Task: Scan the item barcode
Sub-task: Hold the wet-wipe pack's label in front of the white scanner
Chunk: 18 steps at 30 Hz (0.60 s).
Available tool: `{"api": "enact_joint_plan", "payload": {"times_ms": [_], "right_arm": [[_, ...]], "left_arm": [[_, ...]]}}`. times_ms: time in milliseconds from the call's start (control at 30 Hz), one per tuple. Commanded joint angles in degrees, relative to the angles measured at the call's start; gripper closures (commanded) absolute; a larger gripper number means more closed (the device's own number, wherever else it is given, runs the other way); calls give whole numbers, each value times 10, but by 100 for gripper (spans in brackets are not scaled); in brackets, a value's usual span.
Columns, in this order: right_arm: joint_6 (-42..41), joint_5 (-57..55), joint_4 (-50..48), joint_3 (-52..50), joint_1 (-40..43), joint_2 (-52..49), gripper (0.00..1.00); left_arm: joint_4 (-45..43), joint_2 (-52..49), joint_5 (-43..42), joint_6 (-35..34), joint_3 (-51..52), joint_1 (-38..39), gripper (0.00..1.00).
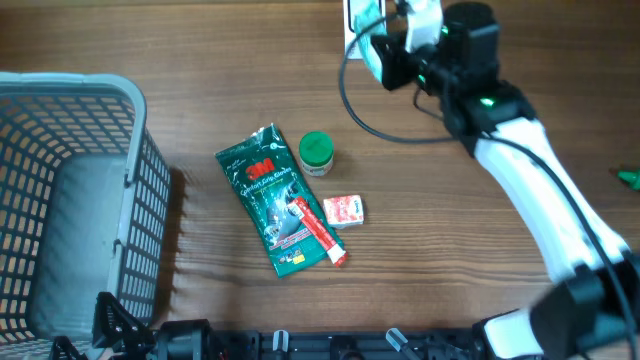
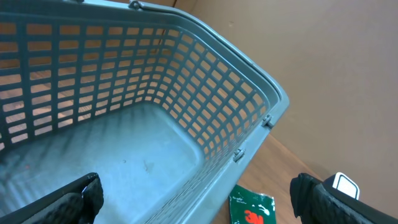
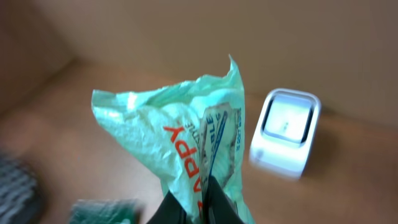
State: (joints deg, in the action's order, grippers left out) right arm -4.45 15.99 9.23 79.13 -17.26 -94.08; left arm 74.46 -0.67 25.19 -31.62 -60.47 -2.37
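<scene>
One mint bag (image 3: 186,143) upright, lengthwise vertical

A basket (image 1: 70,200) is set at the counter's (image 1: 450,230) left; a packet (image 1: 275,200), jar (image 1: 316,153) and small box (image 1: 344,211) are grouped mid-counter, with the scanner (image 3: 285,130) placed at the far edge.

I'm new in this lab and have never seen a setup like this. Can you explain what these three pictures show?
Two robot arms work at a wooden table. One picture looks down from above; the others come from cameras on each wrist. The right gripper is shut on a pale green packet, holding it near a white scanner. The left gripper is open over a grey basket. On the table lie a dark green 3M pouch, a red tube, a green-capped jar and a small red box.
</scene>
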Motion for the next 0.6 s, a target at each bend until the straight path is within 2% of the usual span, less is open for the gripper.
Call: {"api": "enact_joint_plan", "payload": {"times_ms": [0,133,233,400,567], "right_arm": [[47,-59,-104,10,0,-70,95],[59,-83,-293,10,0,-163,95],[58,-117,-375,19,0,-216,95],[53,-118,-383,112,0,-319,95],[27,-122,-381,163,0,-367,95]], "left_arm": [[13,4,-5,-4,10,-2,0],[13,4,-5,-4,10,-2,0],[13,4,-5,-4,10,-2,0],[13,4,-5,-4,10,-2,0],[13,4,-5,-4,10,-2,0]]}}
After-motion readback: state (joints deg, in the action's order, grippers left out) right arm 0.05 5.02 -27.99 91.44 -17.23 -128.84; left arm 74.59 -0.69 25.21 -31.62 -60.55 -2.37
